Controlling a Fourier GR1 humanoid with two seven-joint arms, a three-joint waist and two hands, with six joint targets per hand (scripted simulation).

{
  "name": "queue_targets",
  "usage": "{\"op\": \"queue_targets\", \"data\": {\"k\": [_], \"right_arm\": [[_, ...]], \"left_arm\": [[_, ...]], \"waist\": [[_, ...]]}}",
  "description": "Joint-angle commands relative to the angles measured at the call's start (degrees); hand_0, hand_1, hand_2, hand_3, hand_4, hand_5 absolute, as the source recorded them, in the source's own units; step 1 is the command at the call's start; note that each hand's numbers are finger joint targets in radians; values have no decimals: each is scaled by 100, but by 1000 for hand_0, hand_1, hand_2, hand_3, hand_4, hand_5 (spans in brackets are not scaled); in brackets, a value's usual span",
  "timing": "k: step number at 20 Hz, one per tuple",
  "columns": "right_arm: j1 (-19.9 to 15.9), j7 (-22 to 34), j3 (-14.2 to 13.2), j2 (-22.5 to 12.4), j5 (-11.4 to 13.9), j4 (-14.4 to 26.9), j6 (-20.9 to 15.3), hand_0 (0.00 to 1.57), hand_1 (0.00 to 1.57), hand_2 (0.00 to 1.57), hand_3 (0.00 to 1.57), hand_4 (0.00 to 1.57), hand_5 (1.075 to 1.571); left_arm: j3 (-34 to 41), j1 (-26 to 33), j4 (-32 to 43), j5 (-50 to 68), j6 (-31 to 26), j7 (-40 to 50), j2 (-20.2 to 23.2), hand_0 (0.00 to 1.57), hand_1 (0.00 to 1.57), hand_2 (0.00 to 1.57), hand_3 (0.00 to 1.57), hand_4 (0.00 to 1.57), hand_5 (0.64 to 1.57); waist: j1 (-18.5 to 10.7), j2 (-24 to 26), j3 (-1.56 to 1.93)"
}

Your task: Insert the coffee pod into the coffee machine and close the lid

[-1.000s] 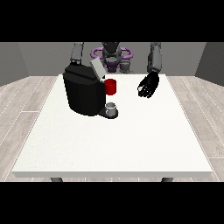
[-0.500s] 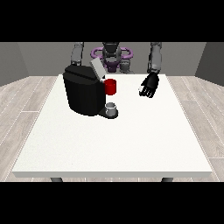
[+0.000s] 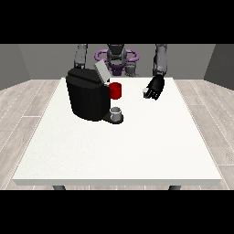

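The black coffee machine [image 3: 87, 98] stands on the white table [image 3: 119, 151], left of the middle. Its grey lid [image 3: 101, 71] is tilted up and open. A red part [image 3: 115, 90] shows at its front, above a small grey cup [image 3: 117, 114] on its base. The hand at the view's right [image 3: 156, 86] hangs a little above the table, to the right of the machine and apart from it. Its fingers are curled round a small pale coffee pod [image 3: 146, 93]. The hand at the view's left is hidden behind the machine; only its arm [image 3: 81, 55] shows.
The robot's torso [image 3: 117, 57] with a purple ring stands behind the table's far edge. Bare white table stretches in front of the machine and to its right. Wooden floor surrounds the table.
The hand at the view's right has risen very slightly and its forearm stands a bit more upright. The machine, lid and cup have not moved.
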State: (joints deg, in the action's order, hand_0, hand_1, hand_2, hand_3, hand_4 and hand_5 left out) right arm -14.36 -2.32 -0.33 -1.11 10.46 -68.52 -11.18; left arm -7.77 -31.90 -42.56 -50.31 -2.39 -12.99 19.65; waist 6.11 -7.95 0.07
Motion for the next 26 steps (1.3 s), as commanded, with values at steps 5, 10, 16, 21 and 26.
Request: {"op": "queue_targets", "data": {"k": [5,10,16,21,26], "right_arm": [[260,-105,22,-9,208,441,-174,0,0,0,0,0,1571],[39,-401,-316,-267,23,867,-32,0,0,0,0,0,1571],[127,-200,-34,-28,48,520,40,0,0,0,0,0,1571],[-125,-60,108,94,-38,76,180,0,0,0,0,0,1571],[-308,-35,41,-56,-48,-20,225,0,0,0,0,0,1571]], "left_arm": [[373,-398,-202,527,-876,-94,-208,1447,1447,1431,1354,530,1571],[243,-919,-639,496,-1676,438,-349,1371,1371,1379,1325,504,1571],[486,-1308,-644,570,-2053,529,-228,1424,1424,1404,1341,557,1571],[736,-1758,-491,561,-1927,363,19,1331,1331,1351,1323,592,1571],[1203,-2532,-335,900,-2241,1246,-204,956,956,1160,1358,517,1571]], "waist": [[-119,395,-6],[-294,589,-3],[45,674,-6],[403,414,-7],[704,447,-5]]}}
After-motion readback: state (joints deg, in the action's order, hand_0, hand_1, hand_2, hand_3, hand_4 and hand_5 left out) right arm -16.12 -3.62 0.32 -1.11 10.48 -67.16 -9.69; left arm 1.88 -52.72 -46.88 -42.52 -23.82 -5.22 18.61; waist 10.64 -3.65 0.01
